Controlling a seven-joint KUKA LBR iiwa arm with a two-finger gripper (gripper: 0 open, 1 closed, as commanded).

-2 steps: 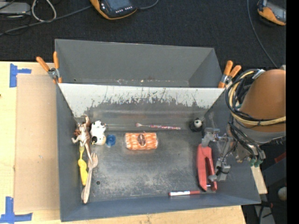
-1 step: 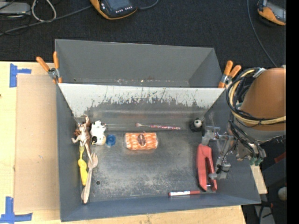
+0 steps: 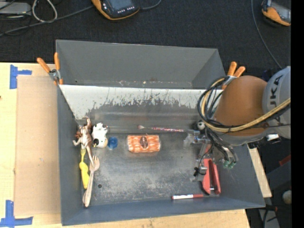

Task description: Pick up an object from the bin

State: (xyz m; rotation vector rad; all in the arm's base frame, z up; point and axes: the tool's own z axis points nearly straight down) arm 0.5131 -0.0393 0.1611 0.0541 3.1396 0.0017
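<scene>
My gripper (image 3: pixel 203 159) hangs low at the right side of the bin, under the arm's orange cover. Right below it, against the right wall, lies a flat red tool (image 3: pixel 211 178), and the gripper's lower end sits at that tool's upper left edge. Nothing shows between the gripper's tips. A red-and-white pen (image 3: pixel 188 197) lies along the bin's front edge, a little left of the red tool. An orange patterned packet (image 3: pixel 143 144) lies in the middle of the floor, well to the gripper's left.
A thin pinkish stick (image 3: pixel 161 128) lies near the back wall. Along the left wall sit a small black-and-white cow toy (image 3: pixel 99 134), a blue cap (image 3: pixel 112 143), a spotted animal figure (image 3: pixel 83 137), a yellow piece (image 3: pixel 84 169) and a wooden fork (image 3: pixel 90 184).
</scene>
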